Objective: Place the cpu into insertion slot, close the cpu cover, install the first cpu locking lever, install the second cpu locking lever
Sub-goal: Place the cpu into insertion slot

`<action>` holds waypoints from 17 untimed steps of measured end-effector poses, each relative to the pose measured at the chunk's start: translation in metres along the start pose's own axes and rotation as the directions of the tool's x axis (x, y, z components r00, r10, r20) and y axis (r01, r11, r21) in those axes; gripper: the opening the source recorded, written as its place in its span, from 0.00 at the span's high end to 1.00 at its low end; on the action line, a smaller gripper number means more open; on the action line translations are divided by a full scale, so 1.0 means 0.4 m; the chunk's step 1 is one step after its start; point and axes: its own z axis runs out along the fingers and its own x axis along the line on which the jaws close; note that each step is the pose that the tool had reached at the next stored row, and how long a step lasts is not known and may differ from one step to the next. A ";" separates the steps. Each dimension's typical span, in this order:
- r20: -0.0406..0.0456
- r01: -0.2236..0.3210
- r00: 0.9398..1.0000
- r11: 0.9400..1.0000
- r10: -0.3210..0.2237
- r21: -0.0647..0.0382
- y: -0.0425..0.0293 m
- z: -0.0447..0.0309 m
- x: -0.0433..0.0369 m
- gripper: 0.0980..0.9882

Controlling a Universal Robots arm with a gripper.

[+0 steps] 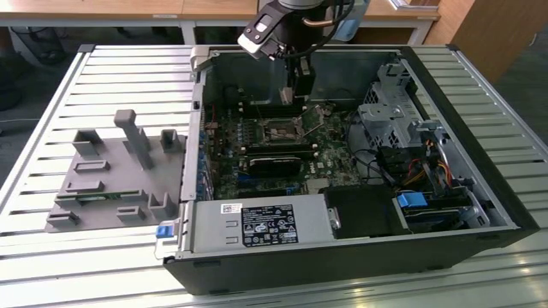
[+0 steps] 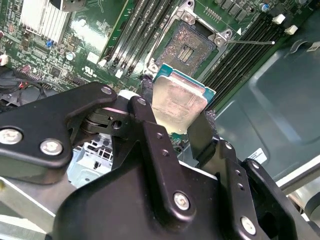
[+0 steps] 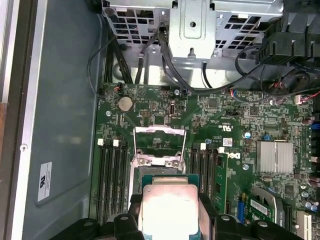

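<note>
The cpu (image 2: 177, 102) is clamped edge to edge between the black fingers (image 2: 202, 131) of the gripper (image 2: 175, 107), silvery face towards both wrist cameras, with a teal-green border showing around the metal lid. It hangs in the air above the motherboard (image 3: 235, 115), clear of the board and not seated.

Just beyond its leading edge in the second wrist view lies the insertion slot (image 2: 187, 45), its dark contact field bare inside a silvery rim with screws at the corners. The cpu cover (image 3: 159, 161) is swung open off the socket; in the first wrist view its frame and window sit just beyond the chip. A thin locking lever (image 2: 250, 42) juts out unlatched from one corner of the socket. Rows of long black memory slots (image 3: 110, 175) run along both sides of the socket.

Further out on the board are a round coin battery (image 3: 125, 104) and a finned silver heatsink (image 3: 274, 157).

In the exterior view the arm reaches down into the open computer case (image 1: 479, 128), near its far wall, over the middle of the board. A grey power supply (image 1: 256, 224) fills the left part of the case's near edge. The case rests on a slatted metal counter (image 1: 102, 70); a grey fixture block (image 1: 111, 173) sits towards the counter's edge on the exterior view's left.
</note>
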 end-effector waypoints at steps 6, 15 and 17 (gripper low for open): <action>0.000 0.000 1.000 1.000 0.000 0.000 -0.003 0.013 0.002 0.52; 0.002 -0.026 1.000 1.000 0.026 0.003 -0.005 0.049 0.019 0.52; 0.002 -0.026 1.000 1.000 0.026 0.003 -0.006 0.055 0.019 0.52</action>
